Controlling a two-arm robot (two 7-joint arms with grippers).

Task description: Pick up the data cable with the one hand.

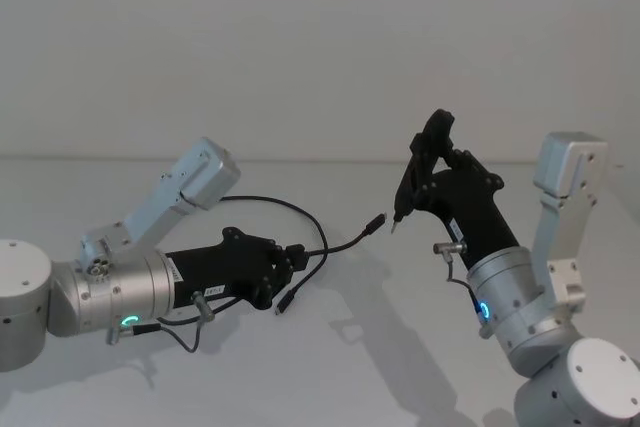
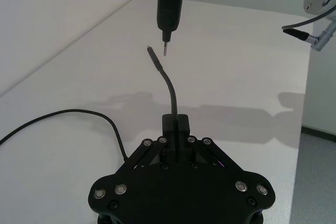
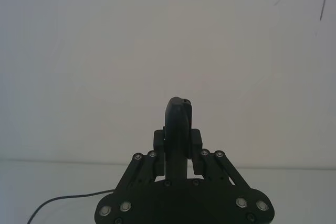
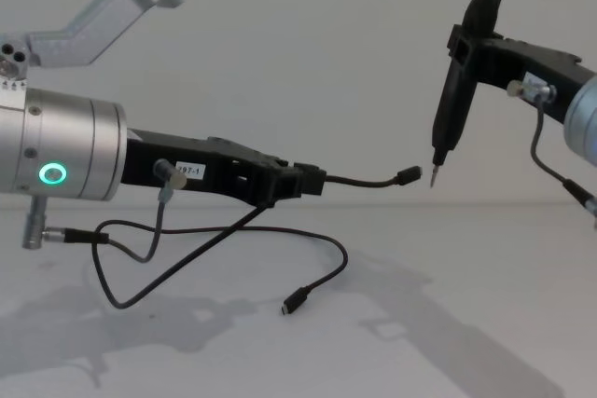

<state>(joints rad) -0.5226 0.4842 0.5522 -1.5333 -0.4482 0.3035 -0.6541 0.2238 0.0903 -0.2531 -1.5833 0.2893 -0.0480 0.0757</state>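
Note:
My left gripper (image 1: 292,259) (image 4: 303,181) (image 2: 176,124), black and forked on a silver cylinder with a green ring light, is shut on the data cable (image 1: 345,243) (image 4: 359,181) (image 2: 169,85) a short way behind one plug. That plug juts out in the air toward the right arm. The cord's other length droops in a loop to the white table, its second plug (image 4: 296,301) lying there. My right gripper (image 1: 437,169) (image 4: 466,44) (image 3: 178,140) is shut on a slim black tool (image 4: 455,100) (image 2: 169,3) whose metal tip hangs just beyond the raised plug.
The white table (image 1: 330,367) stretches under both arms up to a plain white wall. Short grey wires with silver plugs hang under the left arm (image 4: 112,258) and beside the right arm (image 4: 539,151).

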